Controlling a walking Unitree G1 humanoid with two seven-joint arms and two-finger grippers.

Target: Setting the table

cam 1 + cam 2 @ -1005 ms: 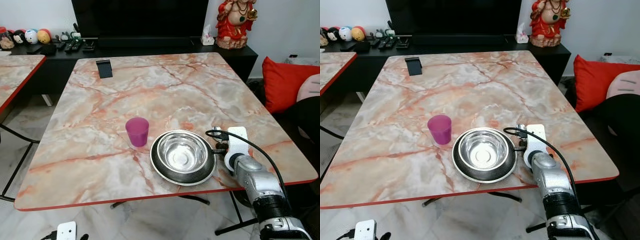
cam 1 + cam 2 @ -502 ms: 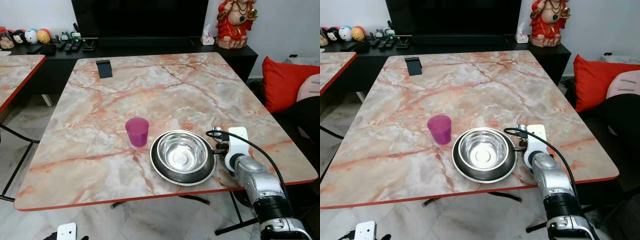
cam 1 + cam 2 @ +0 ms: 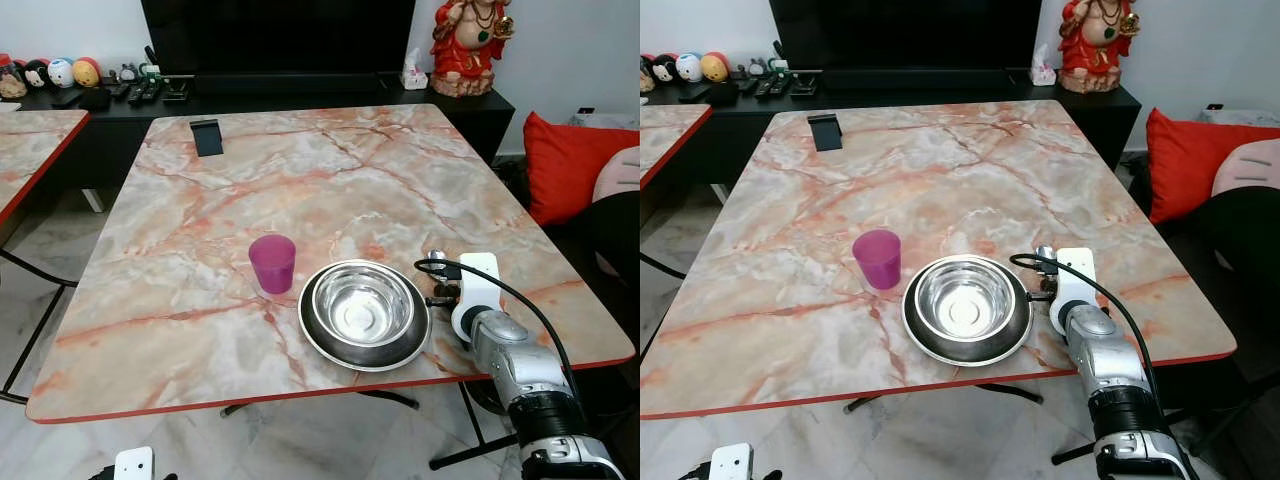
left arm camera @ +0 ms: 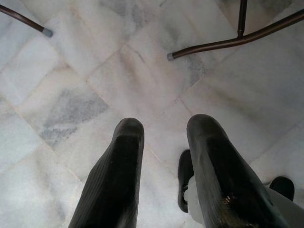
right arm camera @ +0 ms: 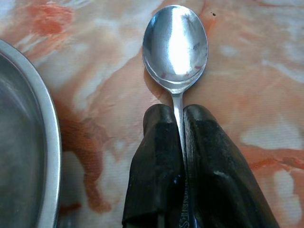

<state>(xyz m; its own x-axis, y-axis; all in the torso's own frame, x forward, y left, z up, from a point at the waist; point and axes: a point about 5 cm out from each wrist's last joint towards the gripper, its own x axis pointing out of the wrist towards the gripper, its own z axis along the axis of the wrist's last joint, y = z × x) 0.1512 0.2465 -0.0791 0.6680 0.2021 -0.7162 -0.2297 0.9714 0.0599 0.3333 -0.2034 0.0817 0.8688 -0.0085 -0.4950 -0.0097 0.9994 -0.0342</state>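
Nearest to us, our left claw [image 4: 164, 137] hangs low over the pale marble floor [image 4: 95, 80], its two black fingers parted with nothing between them, and dark metal legs [image 4: 232, 40] cross the floor beyond it. On our right, the silver arm [image 3: 520, 375] reaches up over the near right edge of the marble surface [image 3: 300, 190], and our right claw [image 5: 178, 111] is closed tight on the handle of a spoon [image 5: 175, 45]; the bowl of the spoon faces up just past the fingertips and lies on or just above the surface, we cannot tell which. Just left of the spoon sits a steel bowl [image 3: 364, 305] nested on a dark-rimmed plate [image 3: 330, 345], close to the near edge of the surface and a little right of centre; the plate's rim lies near the spoon but apart from it. To the left of the plate and slightly farther stands a purple cup [image 3: 272, 263], upright, just beside the plate's rim. Much farther, near the far left corner of the surface, a small black stand [image 3: 207, 137] sits alone. Off to the left, a second marble surface [image 3: 30, 150] shows its red edge. To the right lies a red cushion [image 3: 565, 165]. Beyond the surface runs a low black cabinet [image 3: 300, 95] carrying a dark screen [image 3: 280, 35], a red and gold figurine [image 3: 472, 45] at the right, and small round toys [image 3: 60, 72] at the left.
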